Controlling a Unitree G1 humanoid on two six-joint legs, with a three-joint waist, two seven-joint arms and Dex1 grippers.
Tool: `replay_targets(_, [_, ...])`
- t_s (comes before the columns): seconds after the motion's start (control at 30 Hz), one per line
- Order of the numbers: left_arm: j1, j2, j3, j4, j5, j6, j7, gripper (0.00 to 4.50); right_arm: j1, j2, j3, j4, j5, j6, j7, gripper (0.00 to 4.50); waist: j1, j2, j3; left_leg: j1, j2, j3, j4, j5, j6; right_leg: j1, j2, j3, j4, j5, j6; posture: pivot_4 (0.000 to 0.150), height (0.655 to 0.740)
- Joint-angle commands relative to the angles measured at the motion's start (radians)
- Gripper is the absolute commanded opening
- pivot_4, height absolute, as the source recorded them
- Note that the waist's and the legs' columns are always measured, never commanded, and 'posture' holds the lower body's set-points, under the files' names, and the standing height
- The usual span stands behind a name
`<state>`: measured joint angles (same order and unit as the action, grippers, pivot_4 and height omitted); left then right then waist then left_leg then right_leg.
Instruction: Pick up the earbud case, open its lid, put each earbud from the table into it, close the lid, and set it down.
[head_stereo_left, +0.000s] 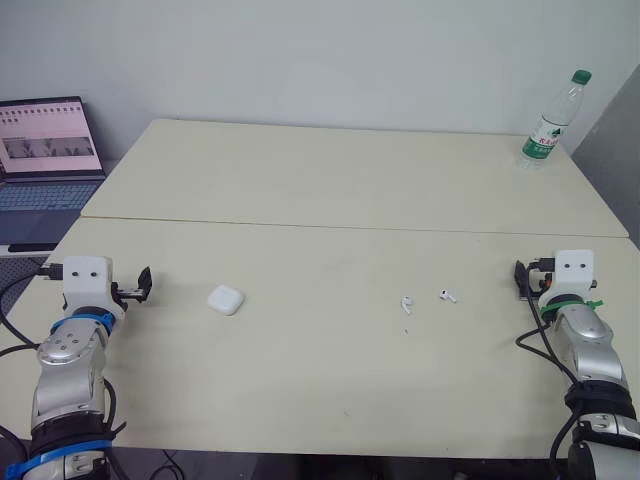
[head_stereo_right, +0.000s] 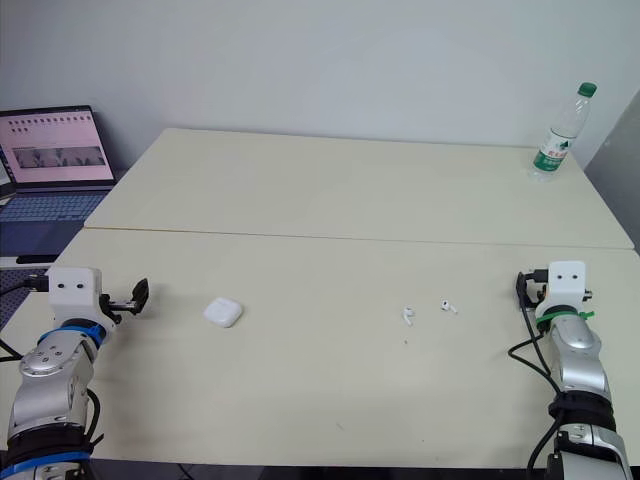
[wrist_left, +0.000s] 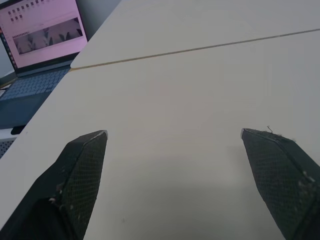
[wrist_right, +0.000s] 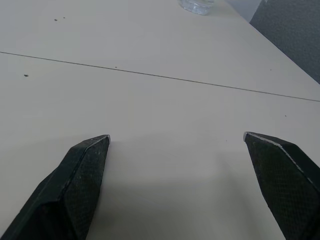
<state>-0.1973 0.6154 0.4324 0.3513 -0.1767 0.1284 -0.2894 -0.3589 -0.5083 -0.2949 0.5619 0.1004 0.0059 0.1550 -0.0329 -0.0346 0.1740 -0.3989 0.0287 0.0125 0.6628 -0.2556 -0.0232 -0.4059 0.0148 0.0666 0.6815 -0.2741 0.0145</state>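
Both arms sit low at the near edge of the bench (head_stereo_left: 330, 190), and nothing is in hand. My left end effector (wrist_left: 172, 134) has its two fingers spread wide over bare surface, and the right end effector (wrist_right: 176, 136) is spread just as wide.

The earbud case (head_stereo_left: 226, 300) lies flat with its lid shut, near the left end effector at its 3 o'clock. The two earbuds lie loose close together, one earbud (head_stereo_left: 407, 304) nearer the case and the other earbud (head_stereo_left: 447, 295) at its 2 o'clock. Both are at about 9 o'clock from the right end effector.

I judge the case to be light, rigid and glossy, with rounded edges that could squirt out of a pinch. I would take it across its narrower sides, low on the body, so the lid swings free. I cannot tell which way the hinge faces. The earbuds look tiny and likely to skid, so a gentle, centred pinch suits them.
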Motion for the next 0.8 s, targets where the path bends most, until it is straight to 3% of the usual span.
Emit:
replay_targets(0.03, [-0.001, 0.030, 0.038, -0.066, -0.044, -0.005, -0.038, 4.49, -0.014, -0.016, -0.013, -0.005, -0.001, -0.023, -0.005, 4.50, 0.000, 0.000, 0.000, 0.000, 0.000, 0.000, 0.000, 0.000, 0.000, 0.000, 0.000, 0.000, 0.000, 0.000, 0.000, 0.150, 0.7400])
replay_targets(0.23, [0.064, 0.090, 0.049, -0.301, -0.187, 0.086, -0.229, 4.49, -0.069, -0.031, 0.016, -0.070, 0.025, 0.000, 0.100, 4.50, -0.003, 0.000, 0.000, 0.000, 0.000, 0.000, 0.000, 0.000, 0.000, 0.000, 0.000, 0.000, 0.000, 0.000, 0.000, 0.150, 0.7400])
replay_targets(0.43, [0.188, 0.161, -0.018, -0.633, -0.381, 0.395, -0.365, 4.49, -0.189, -0.016, 0.159, -0.208, 0.140, 0.091, 0.485, 4.50, -0.023, 0.001, 0.000, 0.001, 0.001, 0.001, 0.000, 0.000, 0.000, 0.000, 0.000, 0.001, 0.000, 0.000, 0.000, 0.150, 0.7400])
replay_targets(0.57, [0.217, 0.158, -0.068, -0.671, -0.373, 0.442, -0.379, 4.49, -0.221, -0.018, 0.290, -0.345, 0.233, 0.206, 0.760, 4.50, -0.022, 0.001, 0.000, 0.000, 0.001, -0.002, -0.001, 0.000, 0.000, 0.000, 0.001, -0.002, 0.000, 0.000, 0.000, 0.150, 0.7400])
replay_targets(0.8, [0.210, 0.115, -0.153, -0.582, -0.290, 0.398, -0.370, 4.49, -0.250, -0.024, 0.441, -0.573, 0.330, 0.409, 0.973, 4.50, -0.012, 0.001, 0.001, -0.001, 0.000, -0.004, 0.000, 0.000, 0.000, 0.000, 0.000, -0.004, 0.000, 0.000, -0.001, 0.150, 0.7400])
